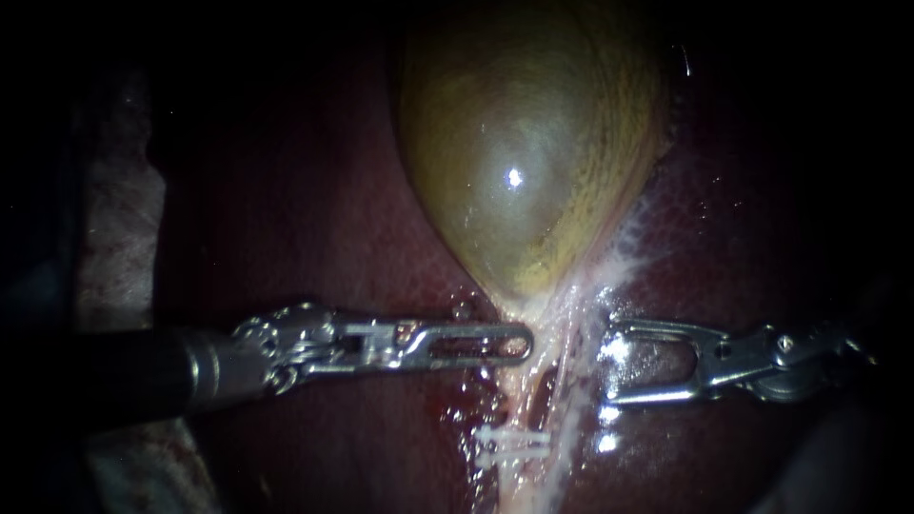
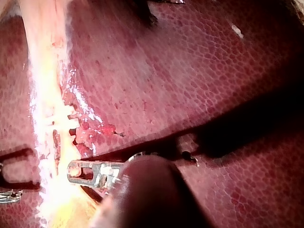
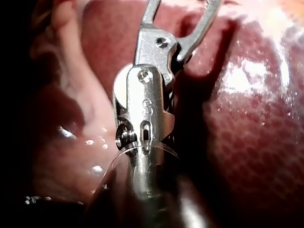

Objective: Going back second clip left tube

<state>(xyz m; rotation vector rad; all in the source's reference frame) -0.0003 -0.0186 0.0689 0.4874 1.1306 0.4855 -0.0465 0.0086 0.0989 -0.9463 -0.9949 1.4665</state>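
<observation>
Below left claw, seemingly apart: clip (image 1: 514,444)

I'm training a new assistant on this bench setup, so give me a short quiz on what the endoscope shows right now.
1. True or false: the jaws of the right tool stand open, gripping nothing.
2. The white clip sits on: A the liver surface; B a tube; C the left tool's shaft.
3. Fill in: the yellow-green organ at the top is the ____.
Key: 1 true; 2 B; 3 gallbladder.
</observation>
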